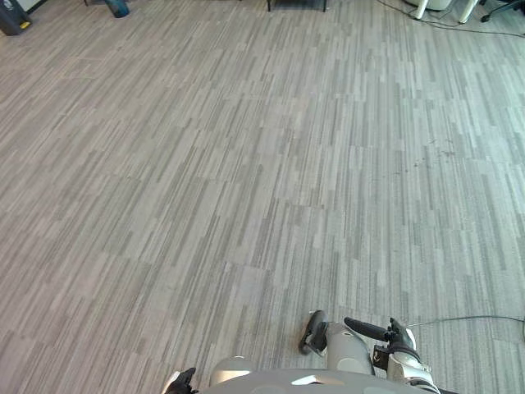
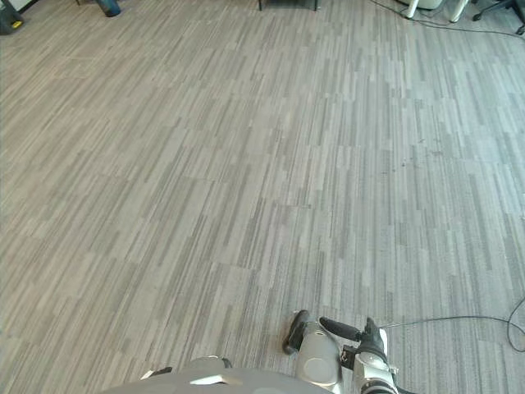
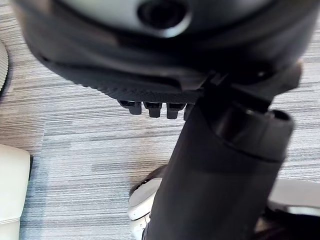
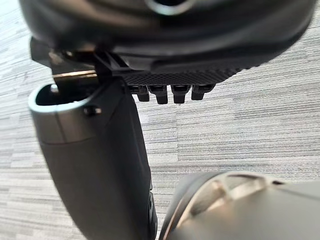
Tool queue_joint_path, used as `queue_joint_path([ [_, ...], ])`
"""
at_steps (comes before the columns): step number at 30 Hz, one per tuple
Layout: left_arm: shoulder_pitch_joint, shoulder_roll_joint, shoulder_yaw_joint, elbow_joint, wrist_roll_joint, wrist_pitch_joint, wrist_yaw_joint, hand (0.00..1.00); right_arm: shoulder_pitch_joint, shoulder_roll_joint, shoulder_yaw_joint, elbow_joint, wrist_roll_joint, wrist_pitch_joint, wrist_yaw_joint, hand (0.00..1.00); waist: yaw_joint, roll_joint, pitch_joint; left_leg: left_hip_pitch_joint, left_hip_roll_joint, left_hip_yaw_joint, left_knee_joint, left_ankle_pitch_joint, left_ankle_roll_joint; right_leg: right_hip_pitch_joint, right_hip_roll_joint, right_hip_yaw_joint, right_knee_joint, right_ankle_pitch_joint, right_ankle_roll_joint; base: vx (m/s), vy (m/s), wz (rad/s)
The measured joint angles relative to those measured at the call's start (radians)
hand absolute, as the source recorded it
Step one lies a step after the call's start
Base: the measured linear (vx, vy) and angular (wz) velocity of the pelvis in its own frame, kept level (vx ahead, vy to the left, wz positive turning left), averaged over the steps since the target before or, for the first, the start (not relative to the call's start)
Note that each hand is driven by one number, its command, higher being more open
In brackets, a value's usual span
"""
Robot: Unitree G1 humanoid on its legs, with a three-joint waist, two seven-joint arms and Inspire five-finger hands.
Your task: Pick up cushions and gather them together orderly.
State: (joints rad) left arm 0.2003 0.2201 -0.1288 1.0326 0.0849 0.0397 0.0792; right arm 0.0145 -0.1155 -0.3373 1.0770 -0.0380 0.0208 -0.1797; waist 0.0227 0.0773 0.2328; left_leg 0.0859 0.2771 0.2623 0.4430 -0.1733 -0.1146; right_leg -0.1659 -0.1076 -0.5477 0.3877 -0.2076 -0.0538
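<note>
The left hand [image 3: 150, 80] hangs with its fingers slack and nearly straight, holding nothing. The right hand [image 4: 170, 60], at the near right, is just as relaxed and holds nothing. What looks like a cream cushion [image 3: 11, 190] lies on the striped carpet floor [image 1: 246, 164] near the left hand, not touching it.

Carpet floor [image 1: 246, 180] with things along its far edge.
At far left stands an object [image 1: 116, 7], a second object [image 1: 11, 18] left of it (apart); table legs [image 1: 296, 5] far centre; stand legs [image 1: 421, 10] and cables [image 1: 447, 24] far right. From the left wrist, a cushion [image 3: 11, 192] lies on the carpet.
</note>
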Motion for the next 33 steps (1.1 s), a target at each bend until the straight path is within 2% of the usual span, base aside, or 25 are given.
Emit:
queue_joint_path([
  [2,-0.002,-0.028,0.048,-0.007,0.003,-0.015,0.008,1.00,0.028,-0.011,0.000,0.005,0.001,0.001,-0.002,1.00,0.006,0.028,0.004,-0.144,0.083,-0.030,0.382,0.018,0.037,0.098,0.056,-0.006,-0.073,0.000,0.000,0.25,-0.232,-0.03],
  [3,-0.010,-0.040,0.062,-0.009,0.027,-0.017,0.017,1.00,0.049,-0.012,0.001,0.009,0.001,0.003,-0.005,1.00,0.009,0.028,0.004,-0.207,0.098,-0.017,0.546,0.000,0.057,0.178,0.071,-0.006,-0.116,-0.005,0.003,0.27,-0.159,-0.10],
  [4,-0.014,-0.040,0.062,-0.009,0.049,-0.017,0.020,1.00,0.051,-0.012,0.002,0.015,0.001,0.003,-0.006,1.00,0.009,0.021,0.004,-0.230,0.094,0.004,0.562,-0.006,0.066,0.206,0.072,-0.005,-0.136,-0.008,0.006,0.26,-0.147,-0.09],
  [6,-0.040,-0.037,0.060,-0.009,0.121,-0.018,0.020,1.00,0.046,-0.012,0.003,0.022,0.001,0.005,-0.007,1.00,0.010,0.018,0.004,-0.301,0.077,0.057,0.492,-0.021,0.075,0.258,0.081,-0.004,-0.194,0.006,0.028,0.20,-0.097,-0.09],
  [8,-0.073,-0.038,0.058,-0.008,0.208,-0.014,0.023,1.00,0.031,-0.013,0.003,0.022,0.001,0.005,-0.009,1.00,0.020,0.012,0.007,-0.327,0.032,0.102,0.255,-0.025,0.067,0.284,0.079,0.000,-0.225,0.016,0.023,0.26,-0.030,-0.12],
  [9,-0.105,-0.026,0.058,-0.004,0.267,-0.010,0.023,1.00,0.010,-0.013,0.003,0.022,0.001,0.005,-0.011,1.00,0.024,0.003,0.014,-0.336,-0.020,0.096,0.062,-0.014,0.058,0.304,0.072,0.009,-0.241,0.014,0.026,0.27,0.016,-0.08],
  [10,-0.114,-0.020,0.058,-0.004,0.279,-0.010,0.023,1.00,0.002,-0.013,0.003,0.023,0.000,0.005,-0.012,1.00,0.024,-0.002,0.017,-0.336,-0.040,0.084,-0.001,-0.004,0.050,0.311,0.068,0.011,-0.243,0.013,0.028,0.40,0.063,-0.18],
  [11,-0.154,0.011,0.057,-0.004,0.339,-0.012,0.023,1.00,-0.030,-0.015,0.005,0.028,0.000,0.002,-0.013,1.00,0.026,-0.012,0.024,-0.330,-0.109,0.027,-0.221,0.065,0.029,0.331,0.055,0.025,-0.257,0.005,0.046,0.38,0.092,-0.34],
  [12,-0.186,0.043,0.056,-0.004,0.430,-0.021,0.024,1.00,-0.045,-0.022,0.010,0.030,0.000,-0.007,-0.013,1.00,0.031,-0.011,0.025,-0.328,-0.127,-0.012,-0.331,0.116,0.021,0.348,0.065,0.044,-0.266,-0.008,0.070,0.46,0.120,-0.38],
  [13,-0.195,0.055,0.056,-0.004,0.447,-0.022,0.025,1.00,-0.049,-0.023,0.012,0.030,0.000,-0.009,-0.013,1.00,0.032,-0.010,0.025,-0.328,-0.126,-0.023,-0.326,0.142,0.032,0.358,0.066,0.051,-0.267,-0.014,0.077,0.36,0.092,-0.43],
  [14,-0.218,0.087,0.058,-0.007,0.487,-0.024,0.027,1.00,-0.054,-0.022,0.022,0.027,-0.001,-0.016,-0.012,1.00,0.036,-0.019,0.022,-0.327,-0.128,-0.034,-0.283,0.201,0.056,0.382,0.058,0.067,-0.267,-0.032,0.103,0.40,0.084,-0.32],
  [15,-0.230,0.111,0.066,-0.021,0.516,-0.027,0.038,1.00,-0.061,-0.025,0.027,0.026,-0.002,-0.025,-0.012,1.00,0.039,-0.032,0.016,-0.349,-0.135,-0.032,-0.205,0.210,0.066,0.395,0.036,0.077,-0.256,-0.055,0.129,0.43,0.090,-0.39],
  [16,-0.240,0.117,0.077,-0.045,0.520,-0.029,0.049,1.00,-0.056,-0.037,0.027,0.027,-0.002,-0.031,-0.012,1.00,0.040,-0.039,0.013,-0.371,-0.141,-0.029,-0.117,0.178,0.094,0.394,0.003,0.090,-0.214,-0.081,0.153,0.45,0.115,-0.25],
  [17,-0.247,0.115,0.078,-0.055,0.518,-0.028,0.053,1.00,-0.054,-0.043,0.026,0.026,-0.002,-0.032,-0.011,1.00,0.040,-0.042,0.013,-0.374,-0.148,-0.024,-0.084,0.144,0.099,0.388,-0.016,0.098,-0.181,-0.089,0.165,0.49,0.194,-0.15],
  [20,-0.246,0.102,0.077,-0.163,0.515,-0.034,0.064,1.00,-0.033,-0.056,0.023,0.025,-0.013,-0.027,0.005,1.00,0.039,-0.056,0.004,-0.313,-0.209,0.002,-0.049,0.051,0.137,0.254,-0.168,0.169,0.237,-0.061,0.194,0.50,0.227,0.05],
  [21,-0.249,0.098,0.077,-0.191,0.513,-0.030,0.068,1.00,-0.028,-0.050,0.023,0.026,-0.013,-0.023,0.011,1.00,0.034,-0.059,0.006,-0.279,-0.222,0.002,-0.051,0.031,0.150,0.205,-0.218,0.173,0.392,-0.021,0.186,0.48,0.130,0.14],
  [22,-0.246,0.091,0.075,-0.219,0.503,-0.028,0.076,1.00,-0.023,-0.043,0.025,0.028,-0.018,-0.015,0.020,1.00,0.032,-0.058,0.007,-0.229,-0.230,-0.004,-0.062,0.011,0.154,0.165,-0.254,0.164,0.511,-0.036,0.165,0.56,0.093,0.10],
  [23,-0.235,0.076,0.073,-0.259,0.484,-0.022,0.088,1.00,-0.023,-0.036,0.028,0.027,-0.022,-0.012,0.028,1.00,0.028,-0.051,0.008,-0.169,-0.229,-0.010,-0.097,-0.001,0.151,0.131,-0.263,0.151,0.568,-0.057,0.130,0.44,0.029,0.02],
  [25,-0.213,0.045,0.071,-0.323,0.448,-0.016,0.102,1.00,-0.023,-0.031,0.028,0.026,-0.022,-0.013,0.029,1.00,0.023,-0.037,0.004,-0.104,-0.222,-0.024,-0.150,-0.004,0.147,0.073,-0.245,0.138,0.563,-0.082,0.113,0.37,-0.060,0.11],
  [28,-0.207,-0.016,0.067,-0.362,0.370,-0.018,0.114,1.00,-0.022,-0.032,0.047,0.017,-0.021,-0.009,0.029,1.00,0.014,-0.027,0.012,-0.019,-0.191,-0.029,-0.211,-0.005,0.142,-0.037,-0.181,0.126,0.389,-0.091,0.112,0.35,-0.202,0.14],
  [29,-0.204,-0.039,0.066,-0.362,0.333,-0.018,0.114,1.00,-0.023,-0.023,0.047,-0.011,-0.019,-0.010,0.029,1.00,0.001,-0.031,0.017,0.007,-0.170,-0.032,-0.227,-0.018,0.116,-0.083,-0.140,0.132,0.219,-0.057,0.126,0.33,-0.315,0.20],
  [30,-0.206,-0.051,0.064,-0.359,0.306,-0.020,0.113,1.00,-0.022,-0.014,0.047,-0.033,-0.021,-0.010,0.028,1.00,-0.008,-0.051,0.025,0.027,-0.163,-0.040,-0.236,-0.039,0.070,-0.094,-0.117,0.160,0.068,0.081,0.108,0.34,-0.343,0.33],
  [31,-0.209,-0.063,0.062,-0.347,0.293,-0.022,0.112,1.00,-0.023,-0.015,0.045,-0.035,-0.021,-0.009,0.027,1.00,-0.020,-0.049,0.033,0.036,-0.153,-0.056,-0.237,-0.050,0.040,-0.071,-0.093,0.154,0.055,0.104,0.049,0.34,-0.340,0.24],
  [32,-0.210,-0.079,0.056,-0.335,0.283,-0.021,0.111,1.00,-0.026,-0.022,0.043,-0.034,-0.021,-0.007,0.025,1.00,-0.020,-0.040,0.036,0.043,-0.137,-0.060,-0.245,-0.051,0.034,-0.064,-0.076,0.142,0.048,0.099,0.056,0.34,-0.318,0.00],
  [33,-0.191,-0.086,0.024,-0.330,0.266,-0.029,0.104,1.00,-0.025,-0.014,0.034,-0.043,-0.021,-0.005,0.020,1.00,-0.021,-0.031,0.030,0.048,-0.120,-0.056,-0.258,-0.033,0.038,-0.063,-0.048,0.143,0.060,0.063,0.036,0.38,-0.362,-0.09],
])
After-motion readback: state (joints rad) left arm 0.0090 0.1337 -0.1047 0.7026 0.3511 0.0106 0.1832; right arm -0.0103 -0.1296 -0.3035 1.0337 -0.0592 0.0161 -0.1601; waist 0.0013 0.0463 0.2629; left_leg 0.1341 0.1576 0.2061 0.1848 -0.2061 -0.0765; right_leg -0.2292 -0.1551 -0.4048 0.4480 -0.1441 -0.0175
